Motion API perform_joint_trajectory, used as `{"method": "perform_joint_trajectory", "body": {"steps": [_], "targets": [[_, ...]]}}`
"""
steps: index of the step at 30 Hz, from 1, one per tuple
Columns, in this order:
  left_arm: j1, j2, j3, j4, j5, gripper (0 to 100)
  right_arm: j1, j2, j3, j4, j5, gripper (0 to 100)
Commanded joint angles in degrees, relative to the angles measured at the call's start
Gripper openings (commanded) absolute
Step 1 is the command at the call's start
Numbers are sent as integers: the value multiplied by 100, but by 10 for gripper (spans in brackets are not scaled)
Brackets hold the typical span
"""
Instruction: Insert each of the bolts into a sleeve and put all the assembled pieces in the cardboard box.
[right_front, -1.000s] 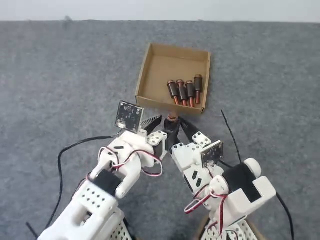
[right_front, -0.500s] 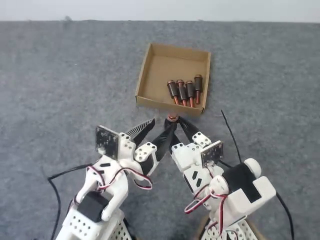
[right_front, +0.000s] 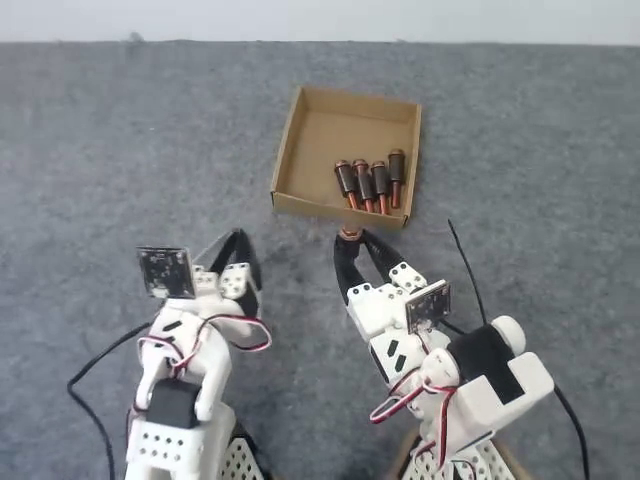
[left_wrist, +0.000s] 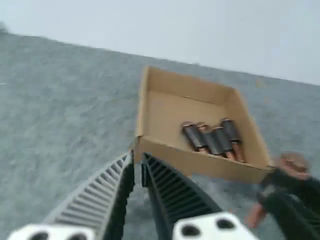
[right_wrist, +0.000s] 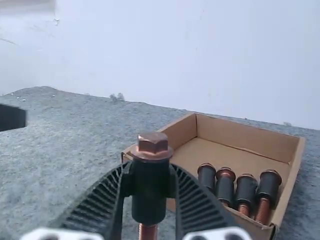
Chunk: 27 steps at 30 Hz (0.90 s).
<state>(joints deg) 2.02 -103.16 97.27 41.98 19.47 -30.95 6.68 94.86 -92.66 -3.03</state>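
**Copper bolt in a black sleeve, clamped by the right gripper before the box**

Copper-coloured hex-head bolt (right_wrist: 152, 144) sits inside a black cylindrical sleeve (right_wrist: 149, 195). Its head stands out of one end of the sleeve and its bare copper shank out of the other. The right gripper (right_wrist: 150, 186) is closed on the sleeve, one ribbed black finger on each side, and nothing else lies between them.

Just beyond that gripper's tips stands the open brown cardboard box (right_front: 345, 96), its near wall close to the held piece but not touching it. Inside, against that near wall, four assembled pieces (right_front: 371, 184) lie side by side, each a dark sleeve with copper showing at both ends.

The left gripper (left_wrist: 138, 161) sits apart from the right one, farther back from the box. Its fingers are drawn together to a thin slit and hold nothing.

From above, the held piece shows as little more than a copper head at the fingertips. The right wrist view shows the sleeve, the grip and only the upper part of the shank. The left wrist view shows the narrow gap between its own fingers. The grey carpeted table (right_front: 120, 150) lies under both arms.
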Motion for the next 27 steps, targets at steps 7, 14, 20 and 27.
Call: {"method": "perform_joint_trajectory", "body": {"steps": [7, 14, 20, 27], "targets": [[-501, -114, -75, 1987, -1275, 19, 66, -13, 70, -163, -35, 6], [-1767, -97, -75, 2066, -1679, 19, 110, -4, 70, -154, -18, 6], [-1987, -97, -75, 2066, -1679, 19, 426, -4, -132, -145, -9, 6], [-1987, -97, -75, 2066, -1679, 19, 884, -66, -870, 1042, -9, 6]]}}
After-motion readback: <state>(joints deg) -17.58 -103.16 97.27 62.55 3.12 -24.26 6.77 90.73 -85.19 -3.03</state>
